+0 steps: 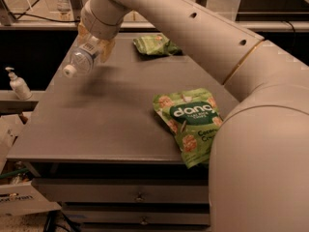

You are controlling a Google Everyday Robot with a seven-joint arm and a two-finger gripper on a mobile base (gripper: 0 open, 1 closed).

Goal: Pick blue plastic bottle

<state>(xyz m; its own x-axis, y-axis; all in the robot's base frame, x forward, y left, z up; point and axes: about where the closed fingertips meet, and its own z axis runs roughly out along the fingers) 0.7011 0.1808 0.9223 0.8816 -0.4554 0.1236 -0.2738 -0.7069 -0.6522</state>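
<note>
Camera view.
- The arm [193, 28] reaches from the near right across to the far-left corner of the tabletop [96, 124].
- The pincer [94, 43] is at that far-left corner, just under the wrist. Its tan fingers [109, 47] sit on either side of the blue plastic bottle [83, 57] and pinch it around the lower body, toward the base.
- The bottle is tilted, with the white cap [70, 71] pointing down and to the near left. The grip sits away from the cap, so the free end droops. That looks like weight hanging from a side grasp, not a deliberate angle.
- A soft shadow [101, 80] lies on the tabletop to the right of the bottle and apart from it. From that I judge the bottle is off the surface and carried by the pincer alone.
- The near snack bag [188, 122], green, lies flat by the near-right edge, well apart from the grasp. The far snack bag [157, 43] lies along the far edge, to the right of the pincer. Neither touches the bottle, so a lift should have room.
- The pump dispenser [18, 83] stands on a separate ledge [14, 100] to the left, off the tabletop. It is not the target.
- Judgement: the pick is essentially made. The risk is the bottle slipping or swinging because it hangs at a tilt.
</note>
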